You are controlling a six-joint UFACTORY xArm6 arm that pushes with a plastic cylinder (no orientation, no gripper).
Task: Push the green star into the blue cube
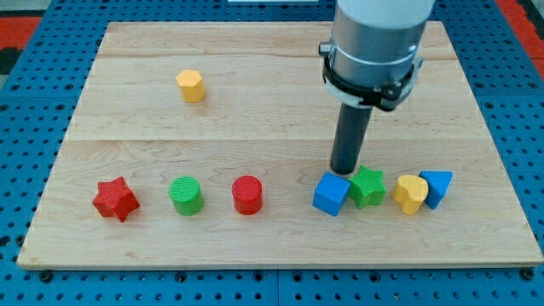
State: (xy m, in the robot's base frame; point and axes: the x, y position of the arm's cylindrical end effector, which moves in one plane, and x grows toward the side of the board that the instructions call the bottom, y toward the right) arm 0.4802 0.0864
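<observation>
The green star [368, 186] lies near the view's bottom right, touching the right side of the blue cube [331, 195]. My tip [343, 172] stands just above the seam between them, at the cube's upper right corner and the star's upper left edge. The dark rod rises from there to the grey arm body at the view's top.
A yellow heart [410, 194] and a blue triangular block [437, 187] sit right of the star, close together. A red cylinder [247, 195], a green cylinder [185, 195] and a red star [115, 199] line the bottom row to the left. A yellow hexagonal block [191, 86] sits upper left on the wooden board [255, 110].
</observation>
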